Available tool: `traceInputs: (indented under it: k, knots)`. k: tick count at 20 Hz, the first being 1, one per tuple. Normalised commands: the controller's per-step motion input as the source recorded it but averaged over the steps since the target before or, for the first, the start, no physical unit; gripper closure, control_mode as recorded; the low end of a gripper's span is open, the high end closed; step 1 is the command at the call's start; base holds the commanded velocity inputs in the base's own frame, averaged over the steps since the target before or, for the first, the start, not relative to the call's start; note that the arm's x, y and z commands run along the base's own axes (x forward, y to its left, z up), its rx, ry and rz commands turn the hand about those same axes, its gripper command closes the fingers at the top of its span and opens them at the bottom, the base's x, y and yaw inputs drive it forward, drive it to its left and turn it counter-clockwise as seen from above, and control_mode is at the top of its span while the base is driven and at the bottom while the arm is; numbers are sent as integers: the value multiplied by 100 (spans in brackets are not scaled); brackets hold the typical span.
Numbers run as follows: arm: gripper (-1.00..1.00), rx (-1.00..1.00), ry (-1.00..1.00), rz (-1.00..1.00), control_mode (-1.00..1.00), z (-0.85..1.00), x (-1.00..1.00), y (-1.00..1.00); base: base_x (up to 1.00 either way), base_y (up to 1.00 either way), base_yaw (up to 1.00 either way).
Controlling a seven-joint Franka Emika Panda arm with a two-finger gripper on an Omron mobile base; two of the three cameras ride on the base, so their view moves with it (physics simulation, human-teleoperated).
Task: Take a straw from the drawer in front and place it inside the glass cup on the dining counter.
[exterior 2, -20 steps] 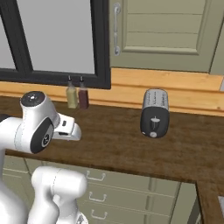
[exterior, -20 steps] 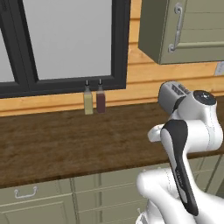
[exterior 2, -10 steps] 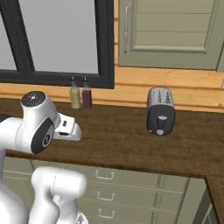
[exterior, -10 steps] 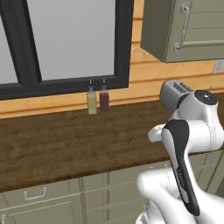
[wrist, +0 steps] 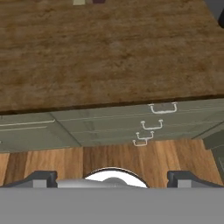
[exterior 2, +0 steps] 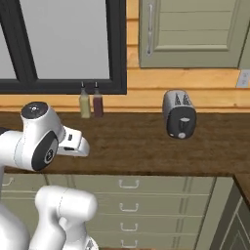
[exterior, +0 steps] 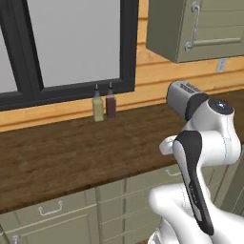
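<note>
Gripper (wrist: 113,178): two dark fingertips spread wide apart at bottom of hand view, nothing between them.
Wood plank floor (wrist: 52,159) below.
Drawers (wrist: 154,125): sage-green stack, four small silver bar handles counted in hand view, handles run level; all fronts look closed, which one is wide task drawer hard to tell.
Counter (exterior: 71,152): dark brown wood grain, broad slab.
Toaster (exterior 2: 179,115): one, silver-black, rounded, on counter.
Bottles (exterior: 104,102): two, side by side at window (exterior: 71,43), one yellowish, one dark red.
Cabinet (exterior 2: 195,31): pale green, long vertical handle.
</note>
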Motion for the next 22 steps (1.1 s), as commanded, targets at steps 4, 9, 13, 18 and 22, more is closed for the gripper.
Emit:
traceInputs:
  k: [4, 9, 13, 18, 22]
  knots:
    - [-100, 0, 0, 0, 100, 0, 0, 0, -64, 0, -27]
    - [-100, 0, 0, 0, 100, 0, 0, 0, -51, 7, -17]
    - [-100, 0, 0, 0, 100, 0, 0, 0, -54, 13, -9]
    - [-100, 0, 0, 0, 100, 0, 0, 0, -55, 15, -3]
    - [-100, 0, 0, 0, 100, 0, 0, 0, -64, 4, 0]
